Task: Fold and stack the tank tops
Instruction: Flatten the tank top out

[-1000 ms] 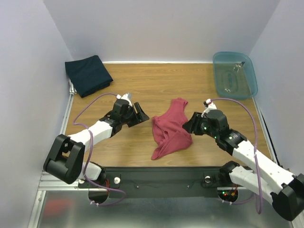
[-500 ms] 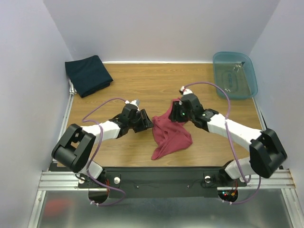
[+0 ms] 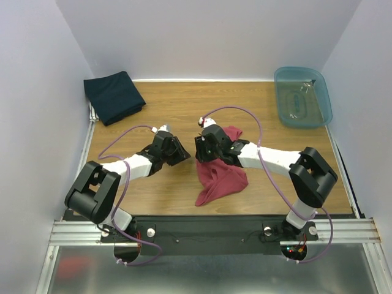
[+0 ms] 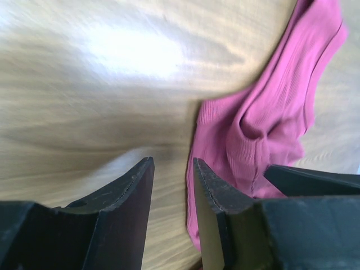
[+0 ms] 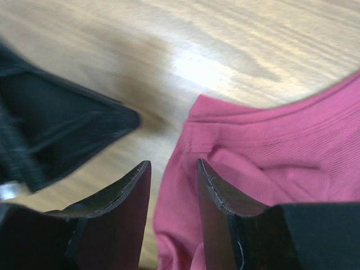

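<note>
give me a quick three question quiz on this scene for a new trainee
1. True or false: the navy tank top lies inside the blue tub.
2. How does the maroon tank top lie? A) folded square at the far left B) crumpled in the middle C) inside the tub
3. Does the left gripper hold any cloth?

Key: 1 false; 2 B; 3 no, its jaws stand apart over the bare table, beside the cloth's edge.
</note>
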You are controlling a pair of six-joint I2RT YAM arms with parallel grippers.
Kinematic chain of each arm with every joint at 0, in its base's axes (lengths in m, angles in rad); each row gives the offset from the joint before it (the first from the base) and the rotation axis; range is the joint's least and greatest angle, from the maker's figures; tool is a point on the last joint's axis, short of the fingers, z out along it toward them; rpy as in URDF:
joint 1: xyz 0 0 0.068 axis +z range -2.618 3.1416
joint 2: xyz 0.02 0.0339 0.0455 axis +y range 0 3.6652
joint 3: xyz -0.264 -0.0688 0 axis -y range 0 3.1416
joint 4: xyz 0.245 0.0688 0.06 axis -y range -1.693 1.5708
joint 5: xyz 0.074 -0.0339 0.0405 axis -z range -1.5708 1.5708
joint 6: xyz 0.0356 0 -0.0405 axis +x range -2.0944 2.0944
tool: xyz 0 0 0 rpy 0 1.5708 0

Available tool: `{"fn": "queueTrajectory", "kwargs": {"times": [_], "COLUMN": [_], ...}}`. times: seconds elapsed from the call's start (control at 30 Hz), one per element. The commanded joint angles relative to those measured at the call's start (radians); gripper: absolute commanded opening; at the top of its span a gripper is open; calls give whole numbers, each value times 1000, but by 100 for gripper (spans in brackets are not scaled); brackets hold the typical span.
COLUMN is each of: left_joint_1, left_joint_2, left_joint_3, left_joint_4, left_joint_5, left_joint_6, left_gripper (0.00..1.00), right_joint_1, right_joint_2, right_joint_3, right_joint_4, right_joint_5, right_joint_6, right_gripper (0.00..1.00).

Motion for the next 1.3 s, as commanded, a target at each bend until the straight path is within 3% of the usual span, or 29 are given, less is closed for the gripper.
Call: {"fn": "queueTrajectory", "kwargs": {"times": [0.0, 0.23, 0.4, 0.5, 0.53, 0.63, 0.73, 1.0, 1.27], "left_joint_1": [17, 17, 17, 17, 17, 17, 15, -9, -42], "left_joint_2": [-53, -16, -10, -5, -4, 10, 39, 147, 239], "left_joint_3": [5, 22, 23, 27, 27, 27, 43, 131, 177], "left_joint_4": [-1, 31, 44, 45, 47, 68, 105, 117, 88], "left_joint_5": [-24, 43, 54, 57, 57, 88, 143, 186, 132], "left_joint_6": [5, 25, 27, 28, 28, 31, 54, 103, 97], "left_gripper": [45, 46, 46, 47, 47, 47, 47, 55, 56], "right_joint_1": [12, 12, 12, 12, 12, 11, 12, 12, 12], "right_joint_2": [22, 79, 108, 110, 108, 61, -39, -234, -337], "right_joint_3": [56, 95, 104, 101, 101, 87, 53, -17, -99], "right_joint_4": [24, 19, 9, 6, 6, -10, -31, -143, -244], "right_joint_5": [124, 166, 169, 167, 175, 219, 291, 436, 520], "right_joint_6": [-21, -38, -55, -59, -58, -43, -27, 33, 119], "right_gripper": [45, 47, 43, 38, 29, 11, 6, 0, 0]}}
